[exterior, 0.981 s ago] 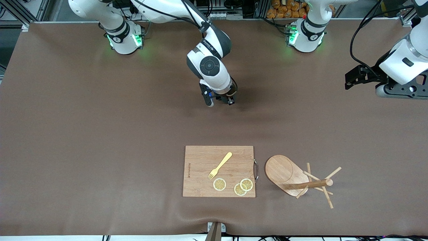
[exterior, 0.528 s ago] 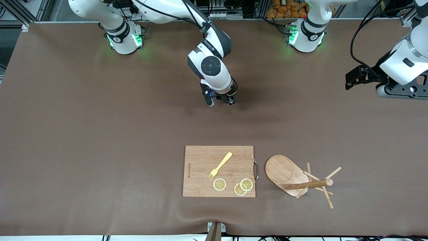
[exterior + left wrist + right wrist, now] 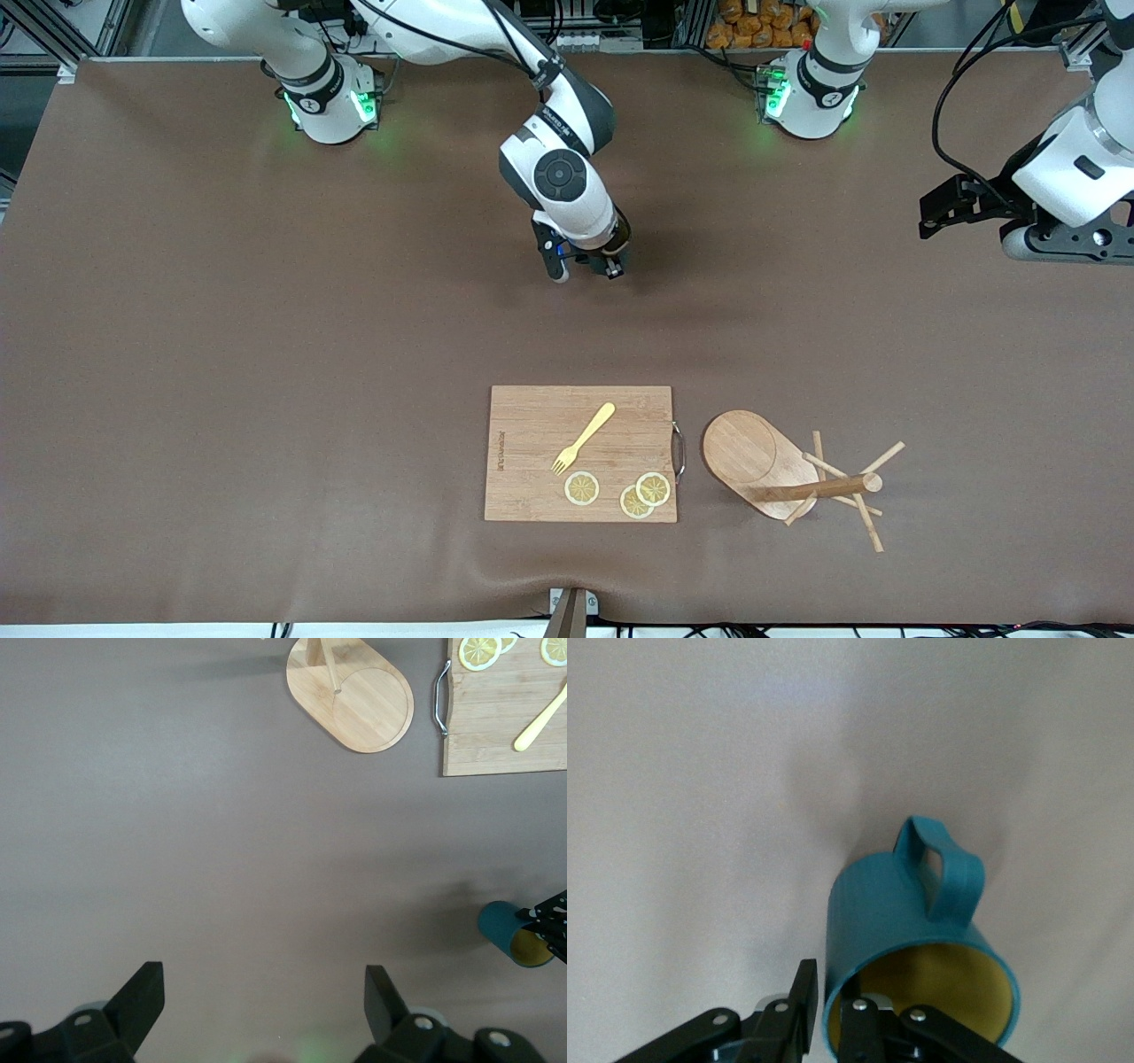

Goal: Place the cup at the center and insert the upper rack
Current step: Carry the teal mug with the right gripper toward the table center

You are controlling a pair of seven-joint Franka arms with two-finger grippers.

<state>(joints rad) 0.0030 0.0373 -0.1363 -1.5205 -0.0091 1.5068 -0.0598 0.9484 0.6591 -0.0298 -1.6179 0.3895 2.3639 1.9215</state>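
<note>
Front view: right gripper down at mid-table, farther from cam than the cutting board. The cup is mostly hidden under the wrist; only a dark rim sliver w/ a tan inside shows. Left gripper hangs over the table's left-arm end; arm waits. The upper rack stands upright on its base just beside the board's metal handle, toward left arm's end, w/ post and pegs on the side away from the board. On the board: yellow fork, lemon slices.

Left wrist view: fingers spread wide, nothing between, bare table below. Rack base, board edge and teal cup all in view, w/ the right gripper's black tip at the cup rim.

Right wrist view: cup upright on the table, handle pointing away from the gripper. One finger outside the wall, the other inside the rim; they straddle the wall at a narrow gap. The pinch is just loosening.

Judgement: step 1, cup to center, looks at its end; cup seems set down. Next calls for letting go fully and lifting straight up w/o snagging the rim. Then the rack: needs grasping by the post and bringing to the cup.
</note>
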